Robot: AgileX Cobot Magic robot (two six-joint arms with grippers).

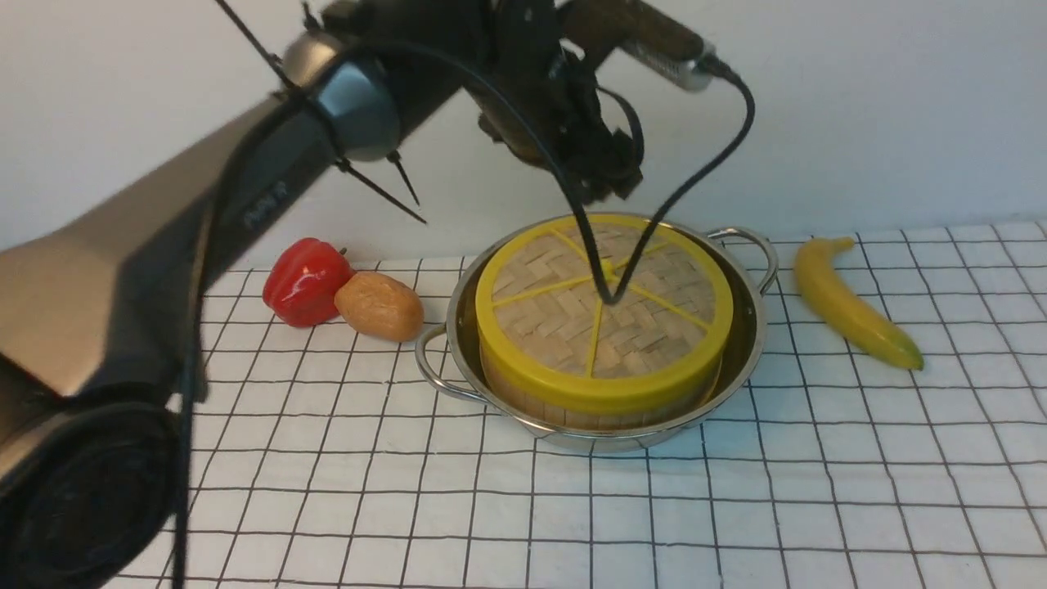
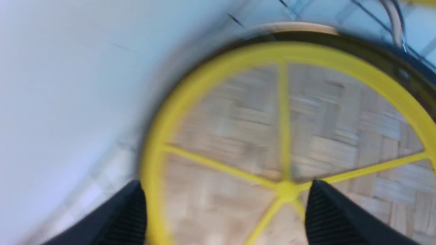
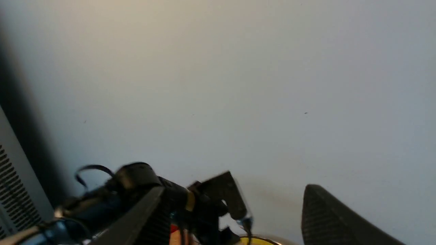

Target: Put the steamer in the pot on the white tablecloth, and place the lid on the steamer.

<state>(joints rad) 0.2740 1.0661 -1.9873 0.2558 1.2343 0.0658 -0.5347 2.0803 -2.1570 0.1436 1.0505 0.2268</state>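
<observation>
lid (image 1: pixel 604 307): sits flat on steamer (image 1: pixel 572 409), inside pot (image 1: pixel 744 360) on checked cloth (image 1: pixel 736 507) | left tool (image 2: pixel 224 217): hangs over lid's 12 o'clock half, spread wide, gripping nothing | right tool (image 3: pixel 235 217): spread wide, empty | banana (image 1: pixel 851 303): lies at pot's 3 o'clock

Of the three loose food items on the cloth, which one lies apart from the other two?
The yellow banana, alone right of the pot; the red pepper and brown potato sit together on its left.

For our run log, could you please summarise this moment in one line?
lid on steamer; steamer in pot; left gripper open above lid; right gripper open
</observation>
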